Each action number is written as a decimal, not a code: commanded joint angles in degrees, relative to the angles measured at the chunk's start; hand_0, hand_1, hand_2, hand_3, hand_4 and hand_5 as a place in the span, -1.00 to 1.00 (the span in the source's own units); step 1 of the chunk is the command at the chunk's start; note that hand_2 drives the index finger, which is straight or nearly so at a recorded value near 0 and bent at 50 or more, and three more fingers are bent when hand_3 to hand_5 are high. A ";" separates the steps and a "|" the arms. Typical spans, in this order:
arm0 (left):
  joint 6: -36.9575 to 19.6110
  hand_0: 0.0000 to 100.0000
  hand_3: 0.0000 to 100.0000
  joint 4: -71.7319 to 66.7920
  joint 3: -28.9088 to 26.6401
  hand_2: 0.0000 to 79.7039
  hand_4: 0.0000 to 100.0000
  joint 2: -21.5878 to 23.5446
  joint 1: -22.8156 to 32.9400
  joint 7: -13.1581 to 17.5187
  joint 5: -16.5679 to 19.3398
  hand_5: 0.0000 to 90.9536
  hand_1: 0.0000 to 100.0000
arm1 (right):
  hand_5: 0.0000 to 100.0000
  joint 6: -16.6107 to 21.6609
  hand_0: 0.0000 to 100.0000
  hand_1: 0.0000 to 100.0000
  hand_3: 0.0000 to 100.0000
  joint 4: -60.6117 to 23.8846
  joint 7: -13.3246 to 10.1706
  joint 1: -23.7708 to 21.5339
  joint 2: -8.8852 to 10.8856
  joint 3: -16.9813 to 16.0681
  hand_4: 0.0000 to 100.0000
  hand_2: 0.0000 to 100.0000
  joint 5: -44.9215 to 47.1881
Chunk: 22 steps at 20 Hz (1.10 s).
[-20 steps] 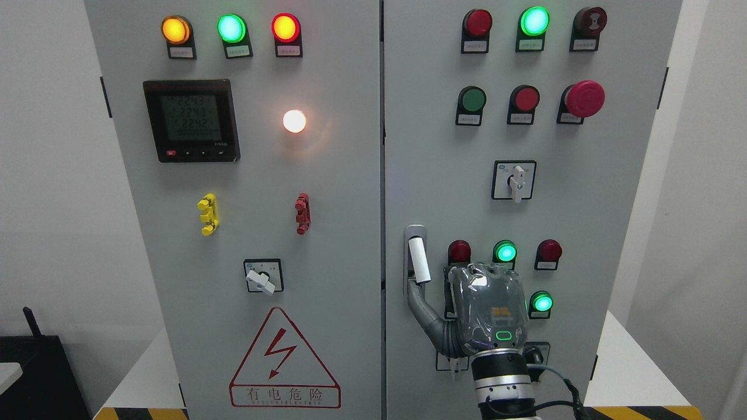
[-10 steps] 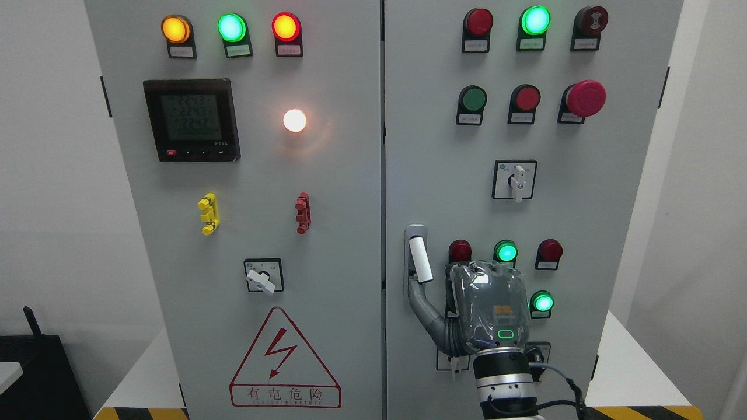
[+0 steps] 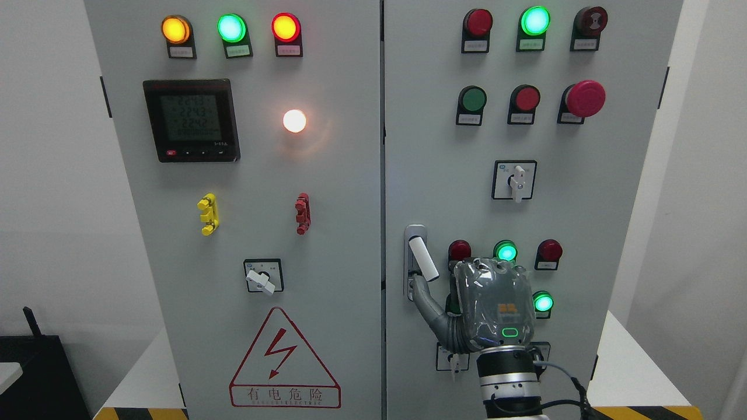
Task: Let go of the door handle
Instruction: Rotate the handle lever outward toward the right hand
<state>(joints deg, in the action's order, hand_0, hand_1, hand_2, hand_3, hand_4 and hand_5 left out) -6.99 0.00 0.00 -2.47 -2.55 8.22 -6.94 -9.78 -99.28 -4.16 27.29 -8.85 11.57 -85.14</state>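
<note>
One robot hand (image 3: 487,303), my right, rests against the door with its thumb touching the handle (image 3: 423,259), fingers curled shut, gripping nothing.

Digital meter (image 3: 191,120) beside lit white lamp (image 3: 294,121); warning triangle (image 3: 284,358) below.

the right hand (image 3: 487,306) is grey and wrapped in a clear, crinkled plastic cover that catches the light. a small orange mark sits on its back, with a green glowing oval ring below it. the wrist is a ribbed silver-and-black cylinder, and a thin black cable loops off its side.
</note>
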 commanded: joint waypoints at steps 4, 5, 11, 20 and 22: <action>0.04 -0.76 -1.00 -0.97 -0.62 -1.00 -1.00 0.01 0.00 -0.04 0.00 -1.00 -0.22 | 0.92 0.11 -0.10 -0.68 1.00 -0.30 0.03 -0.66 0.06 -0.59 0.99 0.88 -0.64; -0.04 -0.76 -1.00 -0.97 -0.62 -1.00 -1.00 0.01 0.00 -0.04 0.00 -1.00 -0.22 | 0.92 0.11 -0.10 -0.68 1.00 -0.30 0.03 -0.66 0.06 -0.59 0.99 0.88 -0.64; -0.04 -0.76 -1.00 -0.97 -0.62 -1.00 -1.00 0.01 0.00 -0.04 0.00 -1.00 -0.22 | 0.91 0.11 -0.10 -0.67 1.00 -0.39 0.03 -0.93 0.06 -0.76 0.99 0.88 -1.26; 0.04 -0.76 -1.00 -0.97 -0.62 -1.00 -1.00 0.01 0.00 -0.04 0.00 -1.00 -0.22 | 0.91 0.11 -0.10 -0.66 1.00 -0.83 0.03 -0.84 0.06 -1.64 0.99 0.87 -1.34; -0.04 -0.76 -1.00 -0.97 -0.62 -1.00 -1.00 0.01 0.00 -0.04 0.00 -1.00 -0.22 | 0.91 0.11 -0.10 -0.66 1.00 -0.83 0.03 -0.75 0.06 -1.73 0.99 0.87 -1.34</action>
<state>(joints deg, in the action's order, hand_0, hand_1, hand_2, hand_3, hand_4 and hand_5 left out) -6.97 0.00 0.00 -2.46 -2.55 8.22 -6.94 -9.69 -99.79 -4.16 26.41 -8.80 10.57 -86.42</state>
